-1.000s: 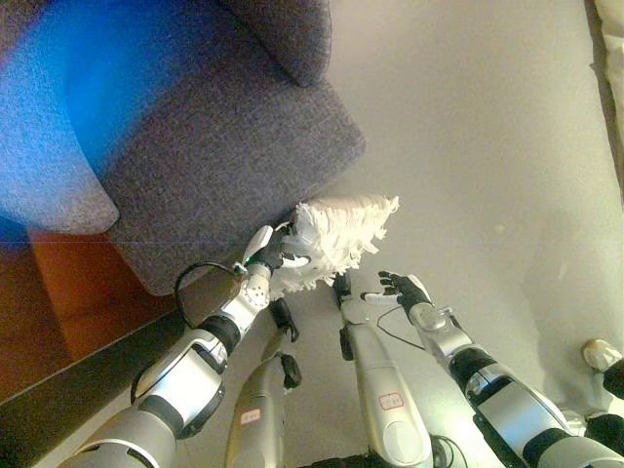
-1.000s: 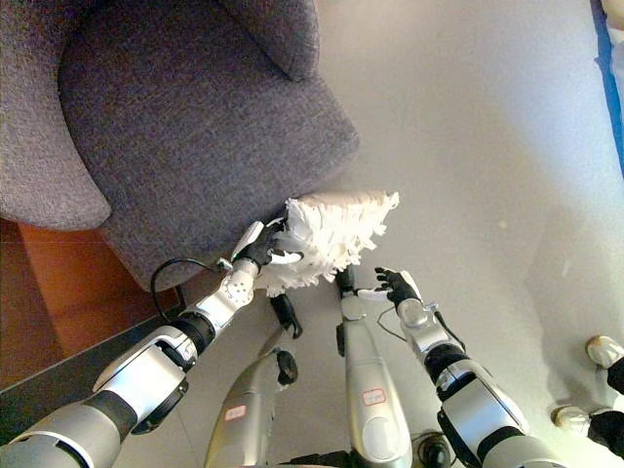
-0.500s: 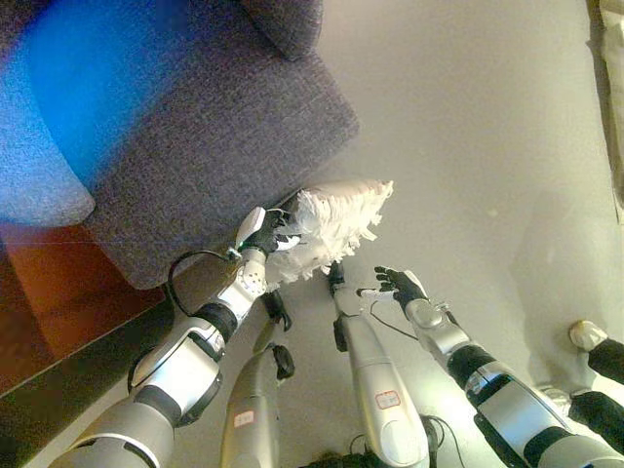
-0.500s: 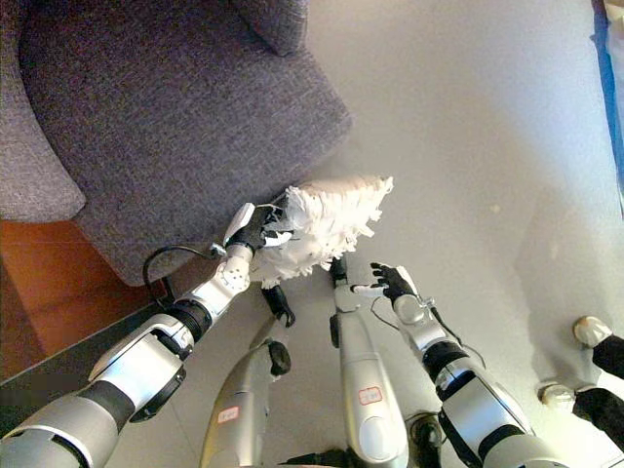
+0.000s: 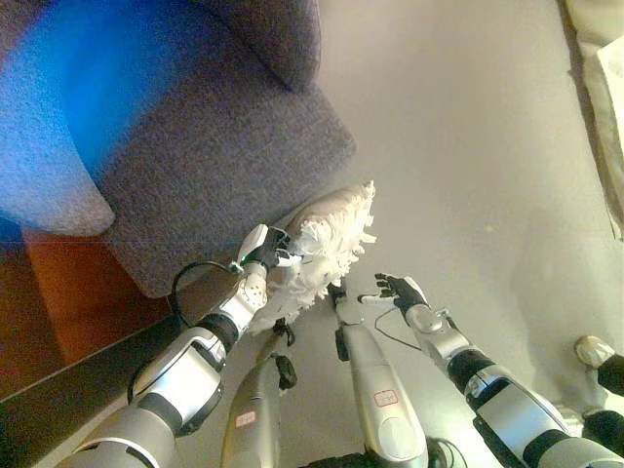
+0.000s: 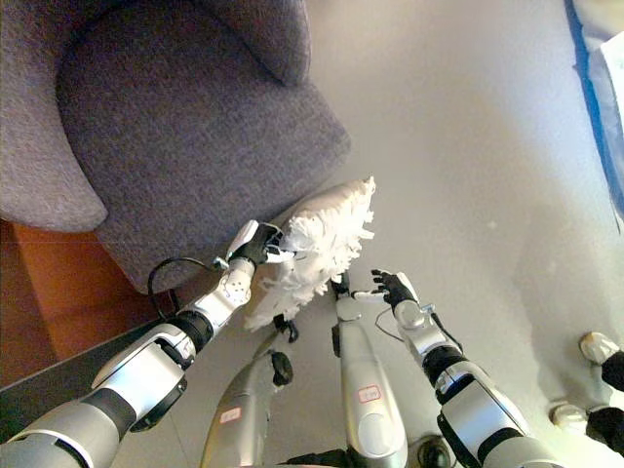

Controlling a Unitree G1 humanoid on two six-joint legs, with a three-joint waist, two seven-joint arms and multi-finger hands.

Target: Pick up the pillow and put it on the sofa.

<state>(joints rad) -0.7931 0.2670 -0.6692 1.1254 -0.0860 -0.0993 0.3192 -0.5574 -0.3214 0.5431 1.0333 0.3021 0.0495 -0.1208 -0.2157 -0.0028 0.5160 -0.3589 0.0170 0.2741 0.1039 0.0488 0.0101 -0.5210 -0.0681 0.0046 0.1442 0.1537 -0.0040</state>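
**Pillow held up at the sofa's near edge**

The grey sofa (image 6: 195, 136) fills the far left of what I see, its seat cushion wide and its armrests curving up on both sides. The pale grey floor (image 6: 468, 156) spreads across the right. A strip of reddish wood flooring (image 6: 49, 302) shows at the near left, beside the sofa's base.

The white pillow (image 6: 327, 239), fringed along its edge, hangs off the floor just in front of the sofa's near right corner, tilted on end, its far tip to the right of the seat's edge.

My left hand (image 6: 255, 249) grips the pillow's left side, fingers curled into the fabric. My right hand (image 6: 393, 289) hovers near and to the right of the pillow, apart from it, fingers spread loosely and holding nothing.
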